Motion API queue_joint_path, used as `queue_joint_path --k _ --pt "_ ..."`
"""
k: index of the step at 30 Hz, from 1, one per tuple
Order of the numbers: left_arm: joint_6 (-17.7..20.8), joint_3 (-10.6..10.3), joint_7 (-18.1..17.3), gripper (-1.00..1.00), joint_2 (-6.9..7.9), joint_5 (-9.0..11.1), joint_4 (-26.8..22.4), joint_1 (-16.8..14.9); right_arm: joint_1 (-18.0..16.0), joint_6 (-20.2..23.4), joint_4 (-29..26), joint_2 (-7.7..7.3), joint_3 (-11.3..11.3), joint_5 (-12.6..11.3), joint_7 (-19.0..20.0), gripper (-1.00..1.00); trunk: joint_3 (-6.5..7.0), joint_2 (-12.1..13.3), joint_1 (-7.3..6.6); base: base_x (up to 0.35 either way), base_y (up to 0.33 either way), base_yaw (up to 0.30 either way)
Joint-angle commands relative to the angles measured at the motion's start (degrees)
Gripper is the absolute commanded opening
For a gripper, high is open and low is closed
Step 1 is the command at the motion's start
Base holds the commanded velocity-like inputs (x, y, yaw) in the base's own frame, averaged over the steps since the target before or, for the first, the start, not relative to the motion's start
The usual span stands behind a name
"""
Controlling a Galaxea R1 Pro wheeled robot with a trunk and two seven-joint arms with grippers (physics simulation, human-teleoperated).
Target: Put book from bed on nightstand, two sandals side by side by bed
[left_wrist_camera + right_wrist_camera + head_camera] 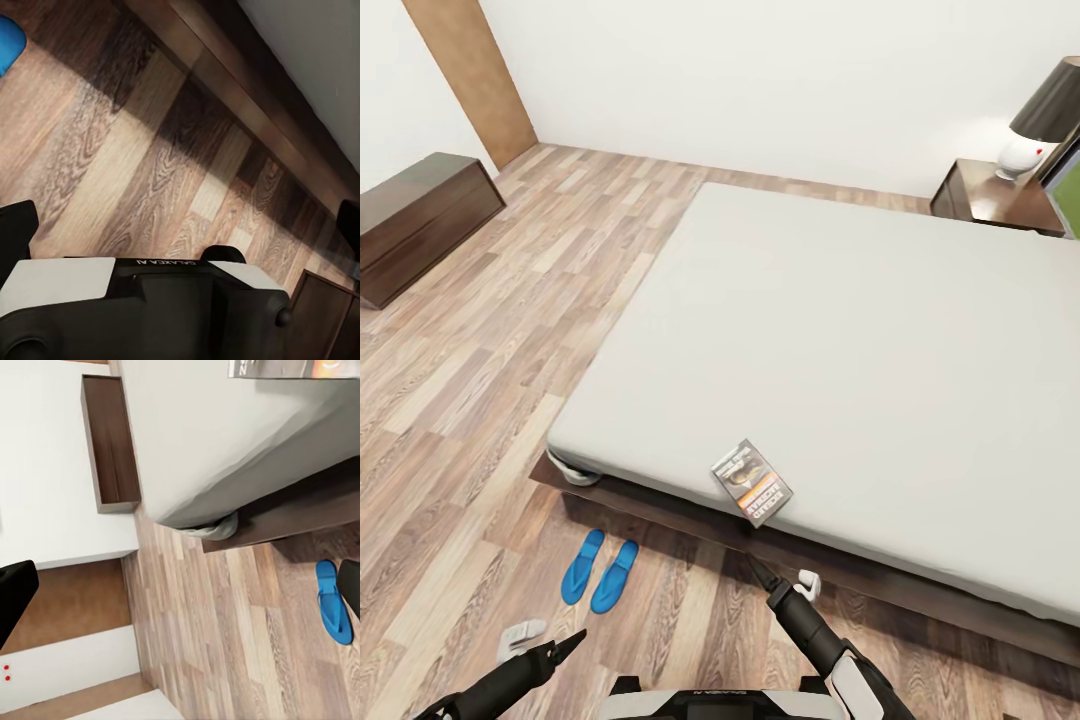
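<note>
Closest to the head camera, the robot's own dark trunk top sits between its two arms, with the bed [860,330] spreading beyond them as the landmark for everything else. Its pale mattress lies on a dark wooden frame, and the book [751,482] rests flat on the mattress right at the near edge, slightly turned, its orange band and white lettering showing. The right gripper [785,577] hangs over the floor just short of that near bed edge, close below the book and not touching it; two dark fingers stand apart, so the fingers are spread and hold nothing. The left gripper [545,640] hovers over the wood-plank floor [470,400] farther from the bed, off its near corner, its two fingers likewise parted and empty. Between that gripper and the bed's near corner lie the two sandals [600,572], bright blue, side by side and nearly parallel on the floor, close to the bed frame. From the right wrist camera one sandal [333,601] lies on the planks beside the bed's corner, and a strip of the book's cover shows at the mattress edge. Beyond the far side of the bed stands the nightstand [1000,197], carrying a lamp [1040,125] with a dark shade. Well away from the bed, against the wall, is a long low dark cabinet [420,220].
</note>
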Motion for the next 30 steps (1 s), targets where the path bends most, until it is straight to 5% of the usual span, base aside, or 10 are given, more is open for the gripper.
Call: queue_joint_path --k 1,26,30 --pt "0.5 0.1 -0.3 1.0 0.0 0.3 0.0 0.0 0.0 0.6 0.0 0.05 -0.3 -0.2 0.3 1.0 -0.04 0.0 0.01 0.0 0.037 0.0" --pt "0.5 0.1 -0.2 1.0 0.0 0.3 0.0 0.0 0.0 0.7 -0.2 0.03 -0.6 -0.2 0.4 1.0 -0.04 0.0 0.01 0.033 0.004 0.0" --pt "0.5 0.1 -0.2 1.0 0.0 0.3 0.0 0.0 0.0 0.7 -0.2 0.02 -0.6 -0.2 0.4 1.0 -0.75 -1.6 0.89 0.0 0.0 0.0"
